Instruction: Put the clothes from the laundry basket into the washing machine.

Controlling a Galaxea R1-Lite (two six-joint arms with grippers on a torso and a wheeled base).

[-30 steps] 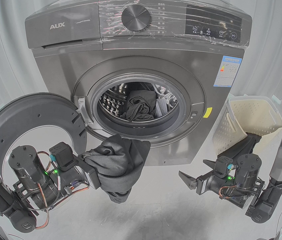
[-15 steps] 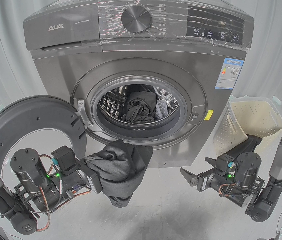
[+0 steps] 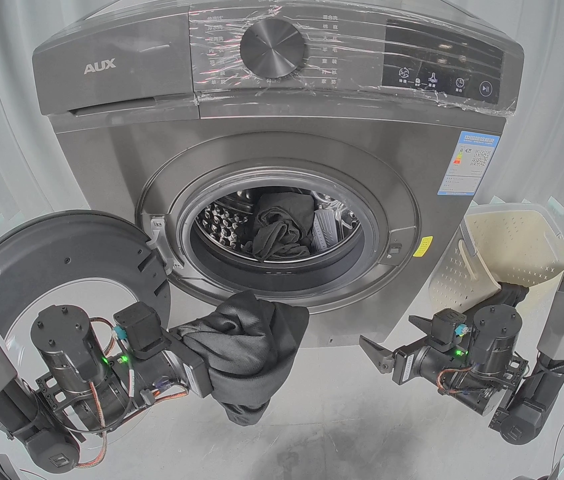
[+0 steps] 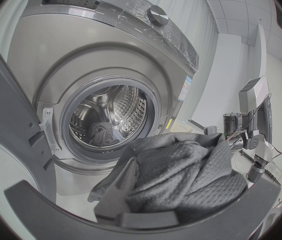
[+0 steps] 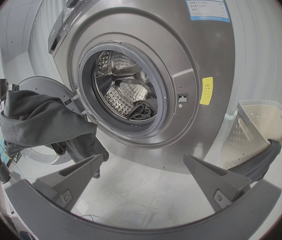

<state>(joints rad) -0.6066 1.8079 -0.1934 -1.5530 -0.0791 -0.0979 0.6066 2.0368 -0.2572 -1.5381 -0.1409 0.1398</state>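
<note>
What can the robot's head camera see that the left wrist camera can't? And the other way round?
Head view, not left wrist: the dark cloth draped over the rim of the laundry basket, beside the machine. Left wrist view, not head: the ceiling tiles. Both: the washing machine with its door open, dark clothes in the drum, and the grey garment held by the left gripper just outside the opening.
</note>
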